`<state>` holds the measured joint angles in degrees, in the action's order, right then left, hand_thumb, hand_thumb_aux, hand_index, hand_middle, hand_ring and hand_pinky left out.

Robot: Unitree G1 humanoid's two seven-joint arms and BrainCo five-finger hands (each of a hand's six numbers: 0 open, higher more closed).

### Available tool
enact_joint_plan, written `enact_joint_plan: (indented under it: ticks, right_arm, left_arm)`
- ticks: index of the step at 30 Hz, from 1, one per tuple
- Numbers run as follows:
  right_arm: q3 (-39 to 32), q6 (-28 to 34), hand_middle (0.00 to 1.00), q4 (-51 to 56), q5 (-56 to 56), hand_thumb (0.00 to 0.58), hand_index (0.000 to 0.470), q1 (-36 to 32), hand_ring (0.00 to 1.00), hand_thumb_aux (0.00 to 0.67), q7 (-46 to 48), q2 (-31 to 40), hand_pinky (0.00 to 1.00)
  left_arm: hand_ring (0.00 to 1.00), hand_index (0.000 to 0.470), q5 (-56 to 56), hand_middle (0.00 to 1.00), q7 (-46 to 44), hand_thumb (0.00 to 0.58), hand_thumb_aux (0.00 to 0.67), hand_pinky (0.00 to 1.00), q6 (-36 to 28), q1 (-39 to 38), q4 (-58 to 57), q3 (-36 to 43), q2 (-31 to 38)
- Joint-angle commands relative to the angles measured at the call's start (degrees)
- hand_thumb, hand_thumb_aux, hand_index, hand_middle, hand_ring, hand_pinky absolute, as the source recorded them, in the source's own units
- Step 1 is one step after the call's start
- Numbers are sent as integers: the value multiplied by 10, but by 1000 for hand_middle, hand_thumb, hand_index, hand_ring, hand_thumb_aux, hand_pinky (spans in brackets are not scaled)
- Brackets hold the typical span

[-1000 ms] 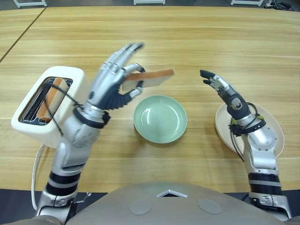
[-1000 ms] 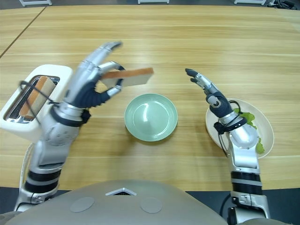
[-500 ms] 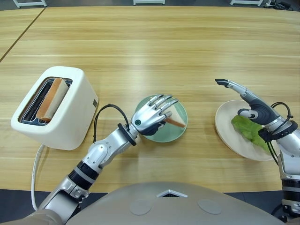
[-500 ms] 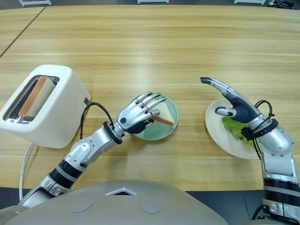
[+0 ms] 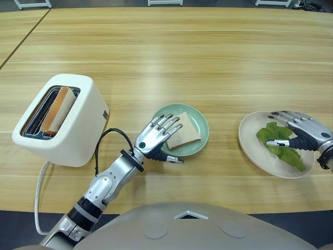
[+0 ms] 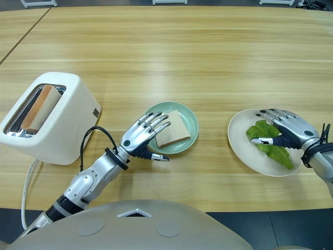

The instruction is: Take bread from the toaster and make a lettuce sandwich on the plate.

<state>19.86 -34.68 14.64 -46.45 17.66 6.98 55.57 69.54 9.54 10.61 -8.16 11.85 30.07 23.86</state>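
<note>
Nearest us, at lower centre, the left hand (image 5: 156,139) lies open and spread, holding nothing, its fingertips (image 5: 174,127) at the near-left edge of the bread slice (image 5: 184,137). That slice lies flat in the green plate (image 5: 206,130) at mid-frame. To the right, the right hand (image 6: 289,127) rests over the lettuce leaf (image 6: 276,152) on the cream plate (image 6: 242,148); we cannot tell whether it has hold of the leaf. The right eye view takes in its wrist (image 6: 318,151), where the left eye view cuts the hand off at the frame's right edge. At left stands the white toaster (image 5: 73,135), a second bread slice (image 5: 57,103) upright in its slot. The wooden table (image 5: 208,52) stretches beyond.
</note>
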Motion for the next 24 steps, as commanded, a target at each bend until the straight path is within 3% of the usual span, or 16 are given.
enact_joint_plan:
  ticks: [1,8,13,14,15,16,20,22,24]
  right_arm:
    - [-46,11,0,43,-27,0,0,-16,0,0,-36,29,0]
    - [-143,32,0,114,-65,0,0,-85,0,0,-78,49,0]
    - [-198,35,0,153,-75,5,2,-114,0,3,-108,62,0]
    - [-205,32,0,156,-71,212,96,-117,0,137,-112,62,0]
    - [-208,27,0,157,-65,301,144,-118,0,205,-115,62,0]
    - [-210,22,0,155,-56,438,238,-119,0,339,-119,63,0]
    - [-219,16,0,153,-38,535,339,-125,0,483,-133,69,0]
    - [-224,14,0,154,-34,548,359,-131,0,512,-138,68,0]
    - [-229,12,0,153,-30,574,422,-134,0,602,-145,69,0]
  left_arm:
    - [0,0,-26,0,-7,0,0,0,-15,-20,42,-32,5]
    - [0,0,-156,0,-11,0,0,0,-8,-78,124,-93,-11]
    - [0,0,-182,0,-14,0,0,0,-3,-103,141,-112,-13]
    - [0,0,-184,0,-14,0,0,0,-2,-105,143,-115,-14]
    - [0,0,-185,0,-15,0,0,0,-1,-107,144,-116,-15]
    - [0,9,-186,0,-15,23,13,0,1,-107,143,-118,-16]
    - [0,11,-187,0,-13,27,16,0,7,-110,133,-125,-18]
    - [0,17,-187,0,-12,40,24,0,8,-111,131,-127,-19]
    - [0,22,-187,0,-12,53,32,0,9,-111,130,-129,-20]
